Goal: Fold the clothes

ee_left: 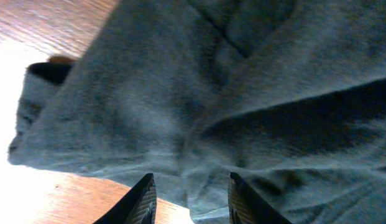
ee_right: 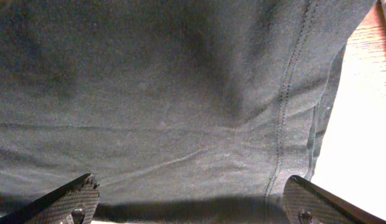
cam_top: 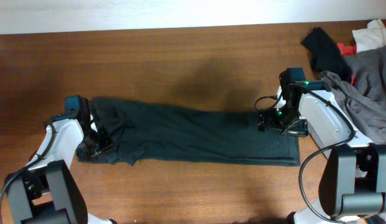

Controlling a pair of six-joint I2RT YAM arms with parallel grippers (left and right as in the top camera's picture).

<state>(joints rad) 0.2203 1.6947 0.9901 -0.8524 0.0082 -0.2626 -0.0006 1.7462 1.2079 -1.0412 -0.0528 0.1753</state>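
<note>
Clothes point(cam_top: 199, 134): dark blackish-green, soft matte knit, flattened into long wrinkled band across middle of table point(cam_top: 180, 56), glossy brown wood. Stitched hem at right end. Left gripper point(ee_left: 191, 190) half-parted over bunched left end, grip unclear. Right gripper point(ee_right: 191, 199) spread wide above hem, empty.

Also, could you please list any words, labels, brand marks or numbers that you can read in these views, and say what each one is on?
None: no text is readable in any view.
dark garment: plain fabric, folds and a stitched hem only; no logo or tag shows.
grey garment and black cloth: no print visible.
</note>
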